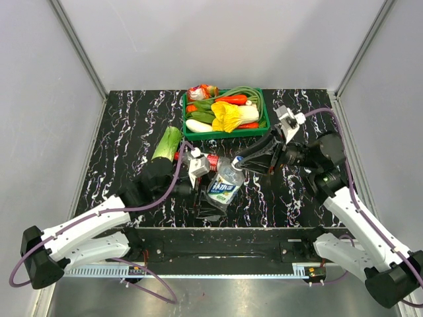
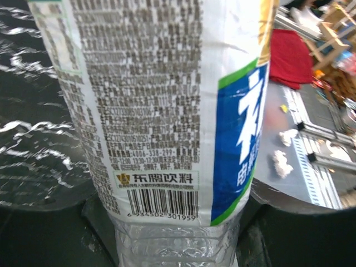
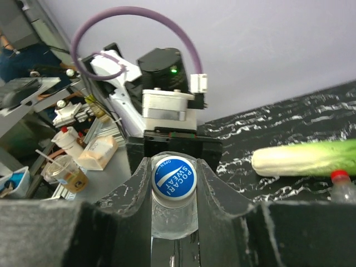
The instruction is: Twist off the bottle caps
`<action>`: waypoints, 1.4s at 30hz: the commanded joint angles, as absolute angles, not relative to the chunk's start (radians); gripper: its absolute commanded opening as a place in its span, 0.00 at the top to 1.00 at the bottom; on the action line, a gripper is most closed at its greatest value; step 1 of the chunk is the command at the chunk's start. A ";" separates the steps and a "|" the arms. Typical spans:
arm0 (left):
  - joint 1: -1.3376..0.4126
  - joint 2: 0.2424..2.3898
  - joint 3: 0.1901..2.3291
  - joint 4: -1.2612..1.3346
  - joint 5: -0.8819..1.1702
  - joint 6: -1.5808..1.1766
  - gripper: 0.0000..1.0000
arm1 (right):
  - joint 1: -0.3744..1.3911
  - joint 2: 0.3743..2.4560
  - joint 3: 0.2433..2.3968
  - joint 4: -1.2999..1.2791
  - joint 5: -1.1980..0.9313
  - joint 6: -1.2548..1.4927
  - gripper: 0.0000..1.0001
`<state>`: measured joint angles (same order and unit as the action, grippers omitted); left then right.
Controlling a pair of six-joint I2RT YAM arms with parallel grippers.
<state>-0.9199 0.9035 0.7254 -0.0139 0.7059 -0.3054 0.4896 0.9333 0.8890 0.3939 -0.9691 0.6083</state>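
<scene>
The black, white-veined table (image 1: 132, 132) carries a green basket (image 1: 185, 115) at 12 o'clock, against the back edge and heaped with vegetables (image 1: 228, 115). A red-and-white packet (image 1: 201, 91) sits at the basket's 11 o'clock corner; whether it rests on the table or on the rim cannot be told. A pale green cabbage (image 1: 168, 143) lies at 10 o'clock. Near the centre, just toward 3 o'clock from the cabbage, is a clear bottle (image 3: 345, 192) with a red cap (image 1: 212, 160).

Blue cap (image 3: 173, 177) sits on one bottle (image 3: 173, 221), red cap (image 3: 340, 176) on another.
</scene>
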 commanded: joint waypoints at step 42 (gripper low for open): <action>-0.546 0.851 0.517 0.219 0.707 -0.554 1.00 | 0.494 1.044 0.831 -0.038 -0.468 0.371 1.00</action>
<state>-0.6395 0.8528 0.5488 0.1314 0.7609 -0.4683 0.4961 0.9760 0.8299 0.0605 -0.4812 0.4248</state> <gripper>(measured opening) 0.637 0.339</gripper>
